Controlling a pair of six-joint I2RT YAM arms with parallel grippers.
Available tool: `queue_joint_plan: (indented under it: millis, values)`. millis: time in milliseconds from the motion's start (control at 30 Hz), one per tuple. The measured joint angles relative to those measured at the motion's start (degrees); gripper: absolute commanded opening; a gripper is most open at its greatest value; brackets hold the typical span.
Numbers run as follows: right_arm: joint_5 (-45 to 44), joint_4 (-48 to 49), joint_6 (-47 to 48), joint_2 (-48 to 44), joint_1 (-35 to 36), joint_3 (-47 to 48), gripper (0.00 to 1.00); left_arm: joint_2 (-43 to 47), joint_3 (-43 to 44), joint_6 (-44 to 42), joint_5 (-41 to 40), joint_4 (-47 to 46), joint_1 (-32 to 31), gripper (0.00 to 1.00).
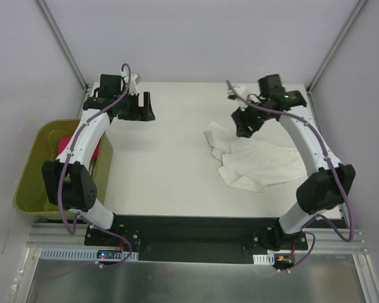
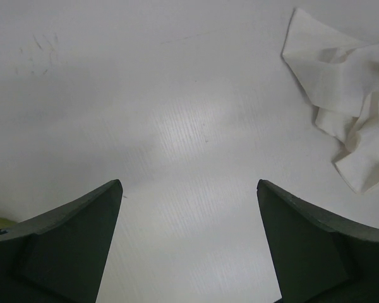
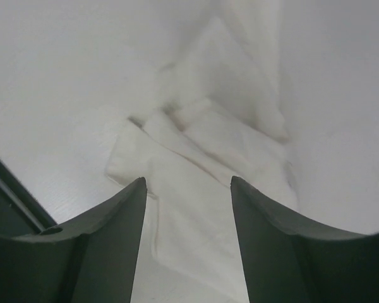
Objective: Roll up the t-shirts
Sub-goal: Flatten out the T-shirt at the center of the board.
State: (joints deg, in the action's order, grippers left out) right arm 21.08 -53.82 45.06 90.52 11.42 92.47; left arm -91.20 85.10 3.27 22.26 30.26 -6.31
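A white t-shirt [image 1: 252,161] lies crumpled on the right half of the white table; its red print is hidden. It also shows in the right wrist view [image 3: 208,158] and at the right edge of the left wrist view [image 2: 347,95]. My right gripper [image 1: 245,128] hovers over the shirt's far left part, jaws open and empty [image 3: 188,183]. My left gripper [image 1: 139,107] is open and empty over bare table at the far left [image 2: 189,186], well away from the shirt.
An olive-green bin [image 1: 31,183] stands off the table's left edge with something red and pink [image 1: 66,144] inside. The white table [image 1: 170,170] is walled by grey panels at the back and sides. The black base plate [image 1: 189,230] runs along the near edge.
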Motion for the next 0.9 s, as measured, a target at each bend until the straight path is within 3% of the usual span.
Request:
queue_joint_plan:
  millis: [100, 267, 433, 900]
  values:
    - [3.45, -5.25, 11.13, 6.29, 9.51, 4.74, 0.54, 1.38, -2.64, -0.52, -0.24, 0.09, 0.00, 0.89]
    - [4.59, -15.06, 27.74, 20.85, 18.18, 13.07, 0.55, 5.29, -6.32, -1.66, -0.46, 0.24, 0.00, 0.90]
    - [1.60, -17.79, 39.98, 27.08, 23.93, 11.72, 0.55, 10.14, -9.81, -3.43, -1.68, 0.13, 0.04, 0.91]
    - [-5.77, -20.20, 50.16, 33.42, 25.94, 10.60, 0.51, 13.97, -13.68, -4.55, -1.84, 0.24, 1.51, 0.91]
